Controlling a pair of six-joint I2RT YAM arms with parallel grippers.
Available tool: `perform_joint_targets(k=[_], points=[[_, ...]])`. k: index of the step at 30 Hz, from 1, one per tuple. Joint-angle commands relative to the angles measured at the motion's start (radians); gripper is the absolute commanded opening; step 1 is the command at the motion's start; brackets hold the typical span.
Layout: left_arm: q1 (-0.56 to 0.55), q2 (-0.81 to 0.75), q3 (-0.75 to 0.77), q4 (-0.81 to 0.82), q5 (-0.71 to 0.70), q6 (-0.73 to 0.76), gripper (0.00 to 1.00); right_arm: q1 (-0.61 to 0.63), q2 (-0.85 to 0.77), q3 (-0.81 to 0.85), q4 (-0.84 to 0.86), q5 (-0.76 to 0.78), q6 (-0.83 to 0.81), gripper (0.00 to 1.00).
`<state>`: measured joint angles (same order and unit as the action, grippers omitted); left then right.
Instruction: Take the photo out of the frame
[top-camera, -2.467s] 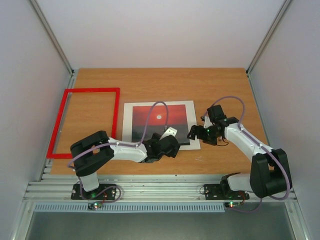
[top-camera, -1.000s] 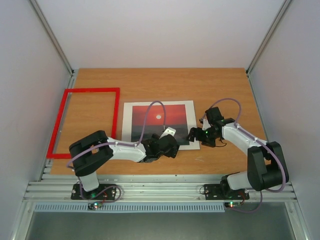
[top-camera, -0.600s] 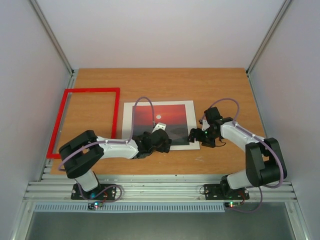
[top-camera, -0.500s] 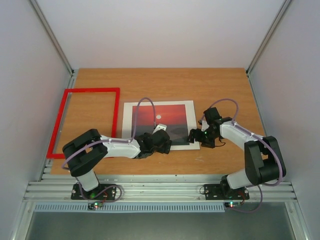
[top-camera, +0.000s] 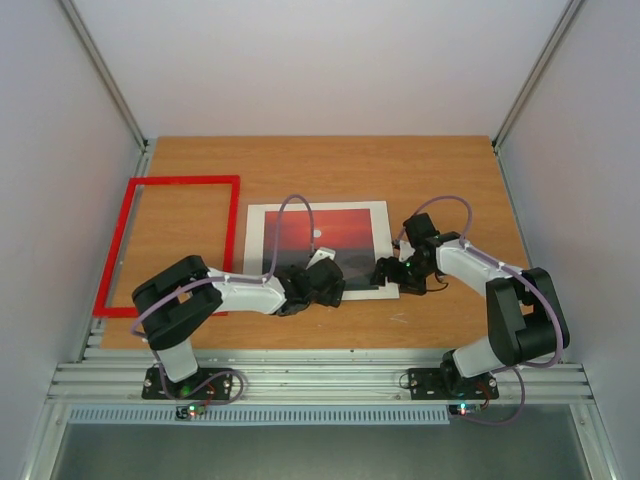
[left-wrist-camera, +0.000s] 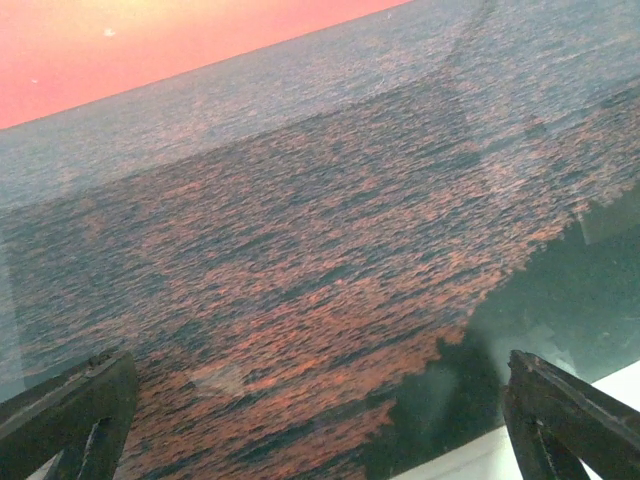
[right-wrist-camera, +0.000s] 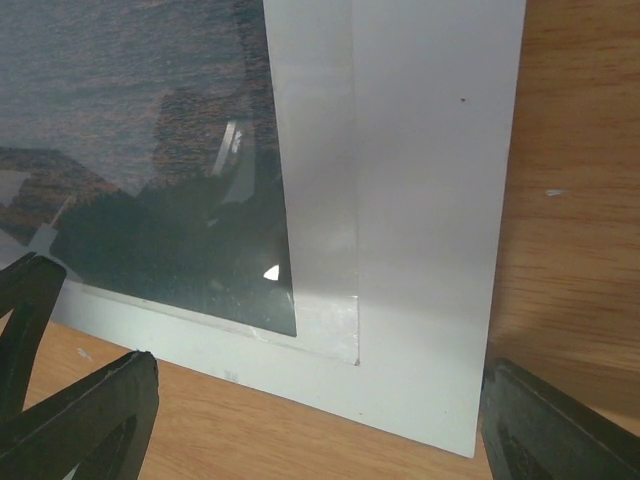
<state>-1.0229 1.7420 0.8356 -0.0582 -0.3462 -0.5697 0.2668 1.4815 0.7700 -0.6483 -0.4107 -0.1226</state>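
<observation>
The photo (top-camera: 318, 232), a red sunset print, lies flat on the table inside a white mat border (top-camera: 382, 240). The red frame (top-camera: 185, 181) lies apart at the left, with only bare table inside it. My left gripper (top-camera: 322, 277) is low over the photo's near edge, open; in the left wrist view the dark sea of the photo (left-wrist-camera: 300, 230) fills the picture between its fingers (left-wrist-camera: 70, 410). My right gripper (top-camera: 386, 271) is open and straddles the mat's near right corner (right-wrist-camera: 430, 350), where a clear sheet (right-wrist-camera: 325, 250) overlaps photo and mat.
Bare wooden table (top-camera: 330, 160) lies beyond the photo and to its right (right-wrist-camera: 580, 200). White walls enclose the table on three sides. The metal rail (top-camera: 320, 380) with both arm bases runs along the near edge.
My left gripper has slid a little left and farther onto the photo's near edge. The right gripper has come down onto the mat's corner, its jaws slightly narrower. Photo and frame have not moved.
</observation>
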Motion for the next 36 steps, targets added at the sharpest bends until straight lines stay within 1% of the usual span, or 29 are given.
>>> perform_joint_targets(k=[1,10,13,16,20,23,27,32,36], points=[[0.0,0.045,0.018,-0.004,0.018,-0.018,0.99,0.023,-0.018,0.046,-0.019,-0.033,-0.015,0.87],[0.0,0.049,0.016,0.002,0.022,-0.02,0.99,0.048,-0.048,0.077,-0.075,0.007,-0.02,0.89],[0.0,0.051,0.013,0.007,0.029,-0.022,0.99,0.05,-0.049,0.076,-0.063,-0.011,-0.015,0.89],[0.0,0.042,0.006,0.021,0.037,-0.022,0.99,0.05,-0.057,0.064,-0.03,-0.033,0.004,0.86],[0.0,0.001,-0.024,0.047,0.046,-0.019,0.99,0.049,-0.07,0.055,0.002,-0.072,0.022,0.85],[-0.004,-0.058,-0.071,0.125,0.058,-0.004,0.99,0.047,-0.085,0.054,0.01,-0.089,0.031,0.85],[-0.029,-0.122,-0.116,0.197,0.055,0.043,0.99,0.041,-0.105,0.055,0.027,-0.123,0.049,0.86],[-0.09,-0.15,-0.14,0.271,0.031,0.116,0.99,0.037,-0.125,0.063,0.037,-0.159,0.07,0.86],[-0.132,-0.172,-0.141,0.295,-0.015,0.164,0.99,0.037,-0.143,0.071,0.034,-0.171,0.079,0.86]])
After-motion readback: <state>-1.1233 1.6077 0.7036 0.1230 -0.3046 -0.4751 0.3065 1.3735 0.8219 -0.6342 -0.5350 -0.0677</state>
